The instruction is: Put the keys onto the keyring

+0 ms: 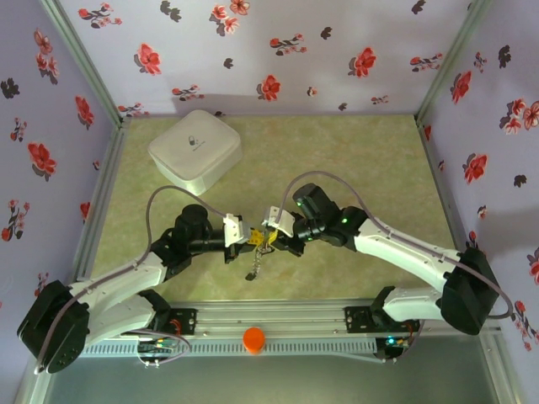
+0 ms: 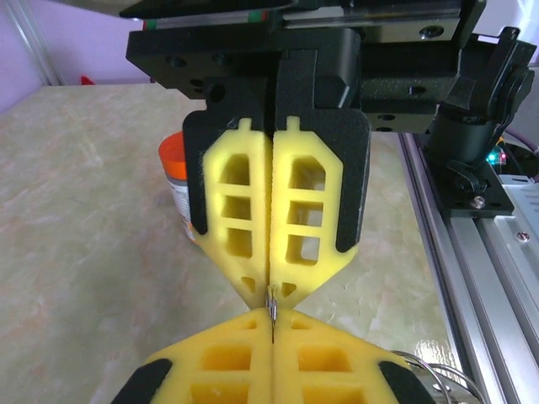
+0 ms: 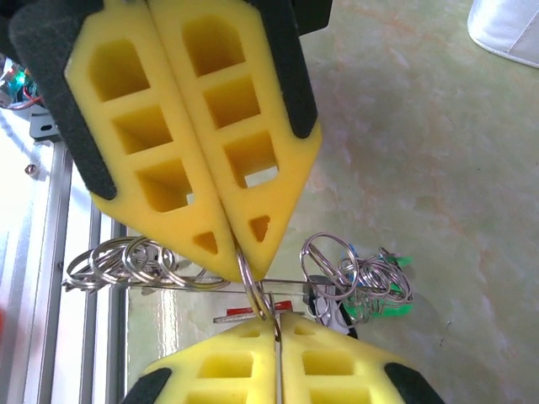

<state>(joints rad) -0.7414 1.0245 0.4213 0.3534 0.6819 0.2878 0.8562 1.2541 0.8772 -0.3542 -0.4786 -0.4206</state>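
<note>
Pinching the lower arc of a small ring (image 3: 253, 293) with the right gripper (image 3: 276, 326), fingers slightly apart. Meeting it tip to tip with the left gripper (image 3: 239, 264), clamped tight on the same ring's upper arc. Just behind both tips, the keyring (image 3: 290, 281): thin wire laid crosswise to the line of the two grippers, nearer to the left one. Hard to tell whether the small ring already sits round that wire. Farther along the wire, away from the rail (image 3: 50, 210), the keys (image 3: 364, 284), bunched, with a green tag. Toward the rail, a stack of bare rings (image 3: 126, 259).
</note>
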